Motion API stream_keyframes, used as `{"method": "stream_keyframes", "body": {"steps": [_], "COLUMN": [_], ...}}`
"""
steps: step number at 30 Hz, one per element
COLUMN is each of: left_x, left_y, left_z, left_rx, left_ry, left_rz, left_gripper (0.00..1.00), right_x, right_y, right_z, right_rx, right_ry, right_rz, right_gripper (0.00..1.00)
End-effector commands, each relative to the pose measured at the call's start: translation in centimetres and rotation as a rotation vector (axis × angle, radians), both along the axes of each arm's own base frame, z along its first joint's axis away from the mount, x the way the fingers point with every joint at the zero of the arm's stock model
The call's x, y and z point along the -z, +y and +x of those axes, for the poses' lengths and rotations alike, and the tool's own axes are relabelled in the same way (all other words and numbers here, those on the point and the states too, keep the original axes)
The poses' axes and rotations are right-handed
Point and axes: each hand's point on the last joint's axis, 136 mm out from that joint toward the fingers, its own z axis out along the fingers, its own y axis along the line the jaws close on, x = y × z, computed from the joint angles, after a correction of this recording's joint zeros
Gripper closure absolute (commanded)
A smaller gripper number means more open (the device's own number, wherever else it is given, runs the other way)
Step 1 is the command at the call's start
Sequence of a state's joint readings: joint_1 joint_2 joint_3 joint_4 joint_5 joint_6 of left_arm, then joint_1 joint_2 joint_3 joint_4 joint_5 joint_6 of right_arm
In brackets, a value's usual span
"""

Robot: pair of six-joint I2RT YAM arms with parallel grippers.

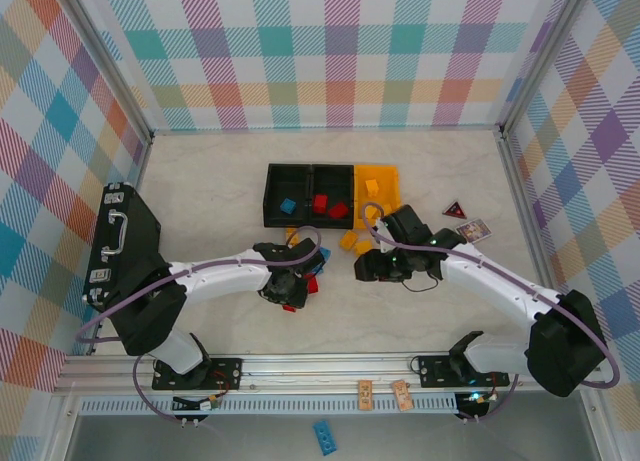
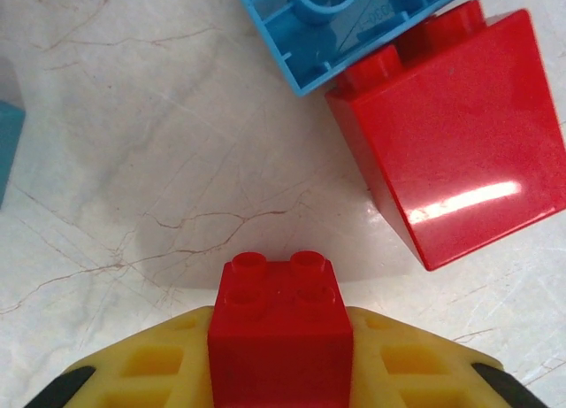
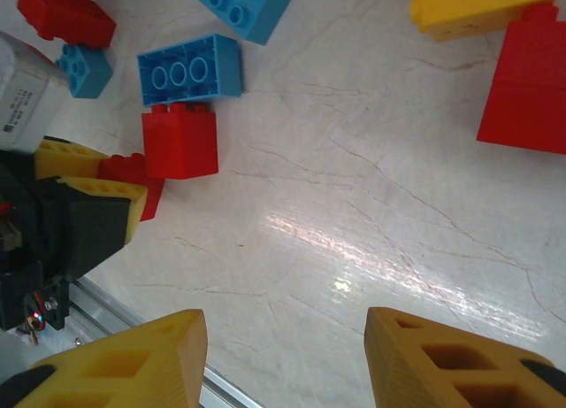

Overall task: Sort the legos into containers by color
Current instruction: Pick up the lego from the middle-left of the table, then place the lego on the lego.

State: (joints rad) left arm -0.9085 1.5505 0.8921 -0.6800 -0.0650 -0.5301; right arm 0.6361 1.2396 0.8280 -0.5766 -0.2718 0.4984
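My left gripper [image 2: 279, 355] is shut on a small red lego [image 2: 279, 324], low over the table. Just beyond it lie a larger red lego [image 2: 451, 134] and an upturned blue lego [image 2: 354, 23]. In the top view the left gripper [image 1: 297, 294] sits beside the loose legos [image 1: 318, 266]. My right gripper [image 3: 283, 359] is open over bare table, with nothing between its fingers. Ahead of it lie a blue lego [image 3: 190, 69], a red lego [image 3: 179, 141] and a yellow lego [image 3: 482, 5]. The two black containers [image 1: 270, 186] [image 1: 345, 173] and the yellow-orange container [image 1: 390, 176] stand side by side behind them.
A large black case with a handle [image 1: 122, 243] lies at the left edge. Two small cards [image 1: 456, 208] [image 1: 472, 229] lie right of the yellow bin. The left black bin holds a blue brick [image 1: 288, 206], the middle one red bricks [image 1: 320, 202].
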Motion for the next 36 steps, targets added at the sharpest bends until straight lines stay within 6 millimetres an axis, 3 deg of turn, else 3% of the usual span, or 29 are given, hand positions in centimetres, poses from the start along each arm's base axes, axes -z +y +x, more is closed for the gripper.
{"method": "stream_keyframes", "body": {"steps": [1,8,17,28,36], "left_x": [-2.1,-6.9,-10.4,-11.6,-10.5], "left_y": [-0.1,-1.6,-5.3,-7.7,-9.3], "left_z": [0.3,3.2,8.6,16.2,21.9], "left_rx": [-0.006,-0.035,-0.045,-0.078,-0.081], "left_ry": [-0.050,-0.170,-0.231,-0.273,-0.306], "left_rz": [-0.015,-0.112,-0.206,-0.221,-0.169], "left_gripper": [0.75,0.76,0.76,0.76,0.76], "right_x": [-1.0,-2.4,-4.0,-3.7,-3.2], "right_y": [0.8,1.4,1.1,-1.7,-2.9], "right_z": [0.0,1.1,3.7,5.3,5.1], "right_rx": [-0.008,0.016,0.093,0.237,0.284], "right_ry": [-0.017,-0.063,-0.119,-0.116,-0.105], "right_rz": [0.055,0.104,0.142,0.118,0.114], "right_gripper": [0.49,0.49,0.49,0.45,0.45]}}
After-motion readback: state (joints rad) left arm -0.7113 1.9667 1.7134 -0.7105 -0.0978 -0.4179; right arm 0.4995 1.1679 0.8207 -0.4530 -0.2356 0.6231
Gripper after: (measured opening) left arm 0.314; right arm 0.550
